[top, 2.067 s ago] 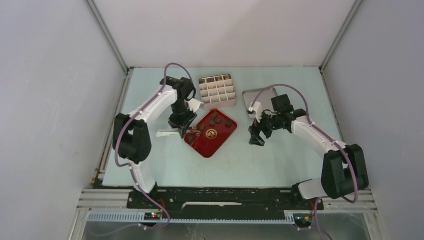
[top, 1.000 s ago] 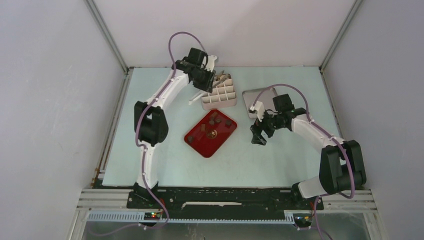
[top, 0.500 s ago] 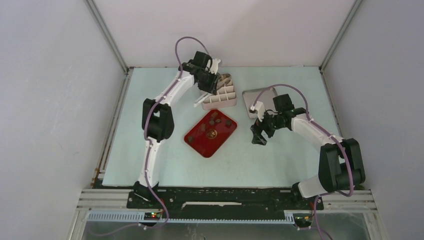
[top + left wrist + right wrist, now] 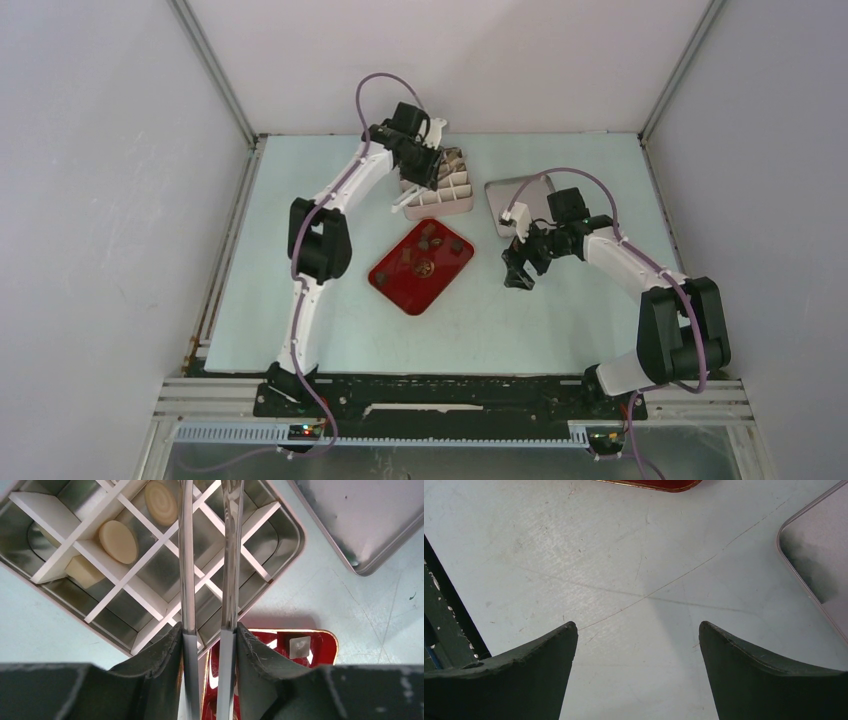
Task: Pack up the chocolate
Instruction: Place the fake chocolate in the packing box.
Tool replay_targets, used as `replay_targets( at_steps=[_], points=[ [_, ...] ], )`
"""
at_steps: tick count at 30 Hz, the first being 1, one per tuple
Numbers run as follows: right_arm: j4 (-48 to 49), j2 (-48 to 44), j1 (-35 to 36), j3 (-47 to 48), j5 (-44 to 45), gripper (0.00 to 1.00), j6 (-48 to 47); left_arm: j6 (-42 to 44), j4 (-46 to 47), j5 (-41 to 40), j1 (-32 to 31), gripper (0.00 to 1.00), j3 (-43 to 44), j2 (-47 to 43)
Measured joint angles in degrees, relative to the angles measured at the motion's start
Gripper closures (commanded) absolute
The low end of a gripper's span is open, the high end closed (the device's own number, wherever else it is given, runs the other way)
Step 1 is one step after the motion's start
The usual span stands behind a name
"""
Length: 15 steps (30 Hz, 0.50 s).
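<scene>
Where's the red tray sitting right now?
In the top view, the red tray lies mid-table between the two arms, just nearer than the divided tin, with the right gripper to its right.

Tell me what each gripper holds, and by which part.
The left gripper pinches tweezers across both arms; their tips are out of view. The right gripper is open, holding nothing.

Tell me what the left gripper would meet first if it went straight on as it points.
The left gripper holds tweezers aimed into the divided tin. Going on, their tips would probably meet its white dividers or a cell floor first; the tips are out of frame.
</scene>
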Motion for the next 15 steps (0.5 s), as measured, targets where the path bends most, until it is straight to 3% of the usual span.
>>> replay_targets(
  at_steps=[6,11,15],
  points=[
    [-0.9,0.3,0.0,0.4,-0.1,0.07,-0.1,0.5,-1.0,-0.2,-0.4,0.55,3.2,-0.3],
    [-1.5,1.0,0.0,1.2,-0.1,0.07,-0.1,0.9,-1.3,-0.5,-0.6,0.66,4.0,-1.2],
    [-1.9,1.0,0.0,1.2,-0.3,0.07,-0.1,2.1,-2.2,-0.5,-0.7,0.67,2.5,-3.7]
  ],
)
